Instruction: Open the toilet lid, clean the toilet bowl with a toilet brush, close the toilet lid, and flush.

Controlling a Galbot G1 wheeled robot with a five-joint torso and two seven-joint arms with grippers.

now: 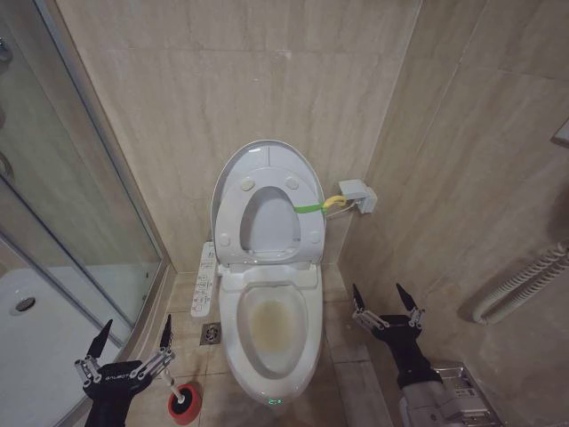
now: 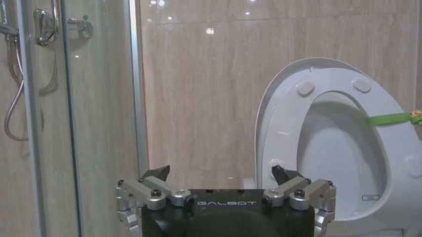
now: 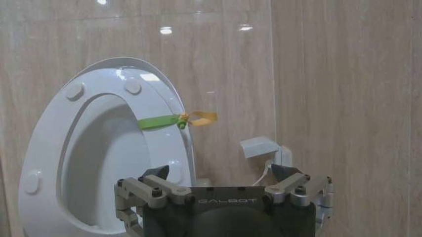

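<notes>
Toilet bowl (image 1: pixel 271 334) between left pincer (image 1: pixel 132 342) and right pincer (image 1: pixel 384 299); toilet lid (image 1: pixel 267 169) upright behind it; toilet brush (image 1: pixel 182 400) just right of left pincer.

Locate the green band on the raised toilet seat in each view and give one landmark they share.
Head view: green band on the raised seat's right edge.
Left wrist view: at the picture's right edge.
Right wrist view: near the centre, above the right end effector.
Shared landmark: the upright toilet lid.
</notes>
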